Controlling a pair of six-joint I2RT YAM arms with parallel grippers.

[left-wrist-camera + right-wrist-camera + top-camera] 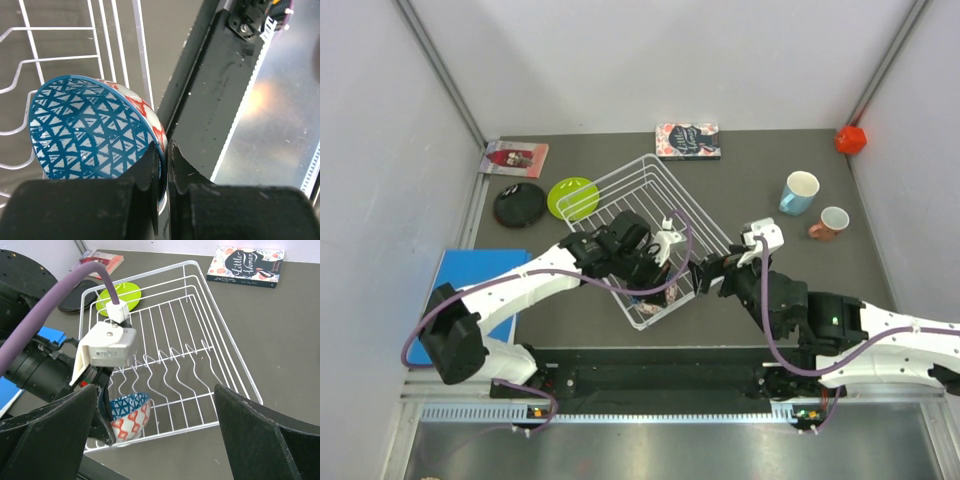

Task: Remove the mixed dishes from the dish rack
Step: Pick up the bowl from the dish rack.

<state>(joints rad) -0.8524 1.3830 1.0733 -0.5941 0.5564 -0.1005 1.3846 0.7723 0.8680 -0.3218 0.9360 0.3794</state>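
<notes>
The white wire dish rack (620, 190) sits mid-table and holds only the small patterned bowl (129, 415), blue triangles inside, red diamonds outside, at its near corner. My left gripper (165, 155) is shut on the bowl's (85, 130) rim, one finger inside and one outside; in the top view it (655, 283) covers the bowl. My right gripper (155, 440) is open and empty, just outside the rack's (200, 340) near side, and shows in the top view (705, 275). The lime-green plate (572, 197) and black plate (519, 204) lie left of the rack. The light-blue mug (799, 192) and salmon-pink mug (832, 222) stand to the right. The red floral plate is out of view.
Books lie at the back (688, 141) and back left (514, 158). A blue flat book (470, 285) lies at the near left under my left arm. A small red cube (850, 139) sits at the back right corner. White walls enclose the table.
</notes>
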